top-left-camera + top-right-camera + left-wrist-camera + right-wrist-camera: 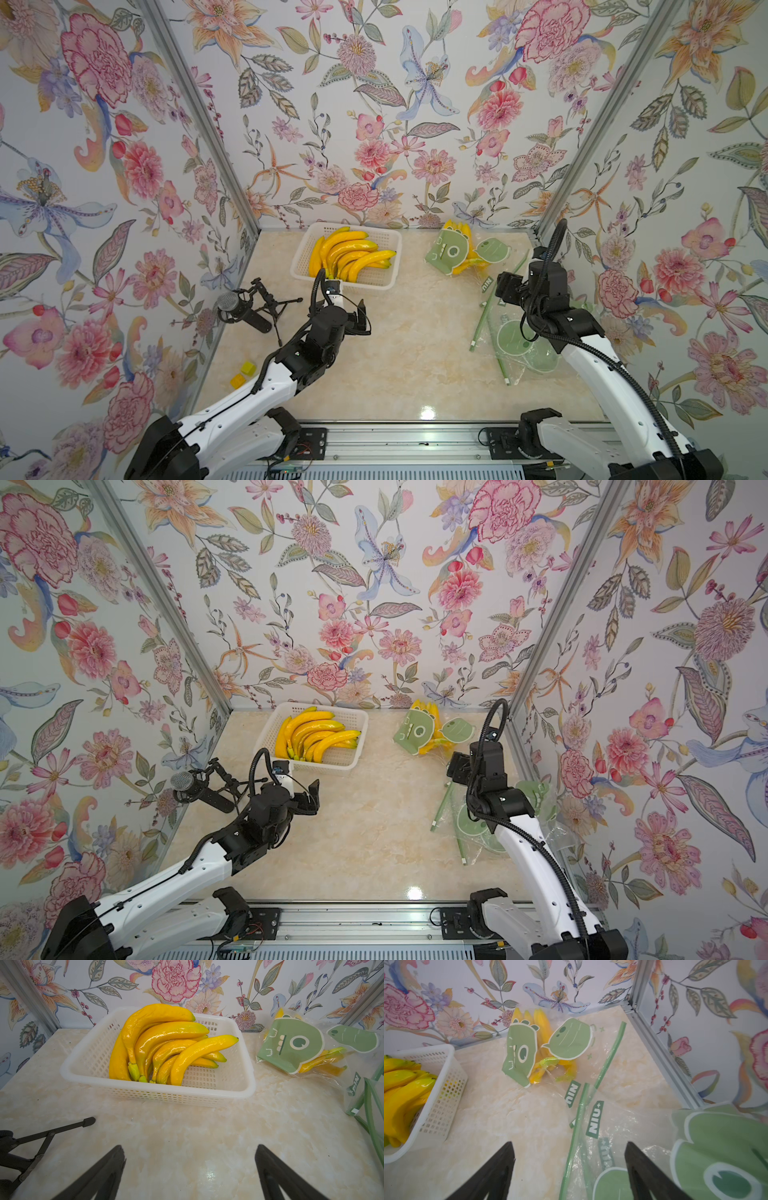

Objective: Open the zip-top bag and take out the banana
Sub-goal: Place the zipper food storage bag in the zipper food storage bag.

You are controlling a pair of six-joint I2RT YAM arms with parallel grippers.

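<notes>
Here the filled bag (519,1053) lies beyond right fingers (497,1167).

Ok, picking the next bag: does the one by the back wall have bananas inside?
Yes, in: yellow bananas show through the clear bag.

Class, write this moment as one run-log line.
left gripper open, empty | right gripper open, above flat bags | bananas in basket | banana bag at back

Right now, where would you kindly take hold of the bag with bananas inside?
Probably its green zip strip, coming from the right gripper side: the strip lies flat, clear of the bananas, which bulge the bag at its opposite end.
</notes>
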